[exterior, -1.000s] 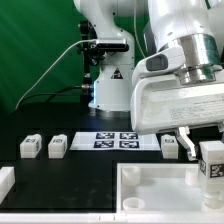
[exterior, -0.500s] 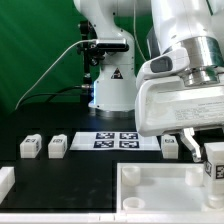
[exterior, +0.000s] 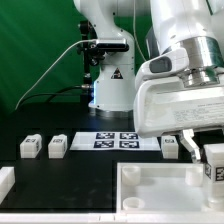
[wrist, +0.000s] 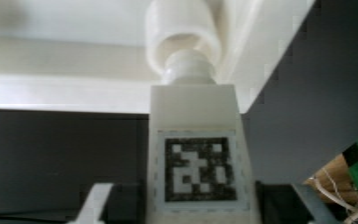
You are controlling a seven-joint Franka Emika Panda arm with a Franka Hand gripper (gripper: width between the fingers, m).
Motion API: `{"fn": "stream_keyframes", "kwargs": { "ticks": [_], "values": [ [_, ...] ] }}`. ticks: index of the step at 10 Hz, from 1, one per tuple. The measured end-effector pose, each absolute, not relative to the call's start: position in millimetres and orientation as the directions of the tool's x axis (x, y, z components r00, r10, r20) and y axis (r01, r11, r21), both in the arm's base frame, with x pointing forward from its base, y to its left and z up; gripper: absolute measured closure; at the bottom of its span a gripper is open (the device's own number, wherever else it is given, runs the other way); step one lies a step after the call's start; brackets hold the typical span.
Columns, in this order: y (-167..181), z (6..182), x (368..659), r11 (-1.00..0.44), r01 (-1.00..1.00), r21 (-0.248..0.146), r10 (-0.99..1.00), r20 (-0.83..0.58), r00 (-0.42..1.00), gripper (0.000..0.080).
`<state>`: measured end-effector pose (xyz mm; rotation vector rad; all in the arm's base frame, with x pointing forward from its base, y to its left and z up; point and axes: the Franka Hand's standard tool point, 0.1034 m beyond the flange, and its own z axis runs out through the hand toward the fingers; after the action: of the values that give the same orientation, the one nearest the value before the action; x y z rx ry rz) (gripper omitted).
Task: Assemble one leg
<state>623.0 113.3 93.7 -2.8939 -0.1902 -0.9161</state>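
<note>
My gripper [exterior: 209, 158] is shut on a leg [exterior: 214, 167], a stubby white block with a black-and-white tag, at the exterior view's right edge. It holds the leg just above the right side of the large white tray-like piece [exterior: 150, 178]. In the wrist view the gripper [wrist: 195, 214] clamps the leg [wrist: 195, 130] from both sides. The leg's tag faces the camera and its round peg end [wrist: 183, 55] points at the white piece beyond. Three more legs [exterior: 29, 146], [exterior: 58, 146], [exterior: 170, 146] stand on the black table.
The marker board [exterior: 120, 140] lies on the table between the loose legs. Another white part [exterior: 5, 180] shows at the exterior view's lower left. The robot base [exterior: 105, 70] and a green backdrop stand behind.
The gripper and the held leg have moved slightly sideways. Nothing else has moved.
</note>
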Motion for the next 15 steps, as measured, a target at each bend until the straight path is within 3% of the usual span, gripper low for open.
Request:
{"fn": "stream_keyframes", "kwargs": {
  "ticks": [5,9,15],
  "values": [
    [109,93.9,622,-0.988,0.142,-0.056,0.084,0.579,0.811,0.0507],
    [117,88.7,600,-0.986,0.161,-0.054,0.103,0.561,0.821,0.0507],
    [116,76.8,610,-0.987,0.149,-0.058,0.09,0.568,0.818,0.0507]
  ]
}}
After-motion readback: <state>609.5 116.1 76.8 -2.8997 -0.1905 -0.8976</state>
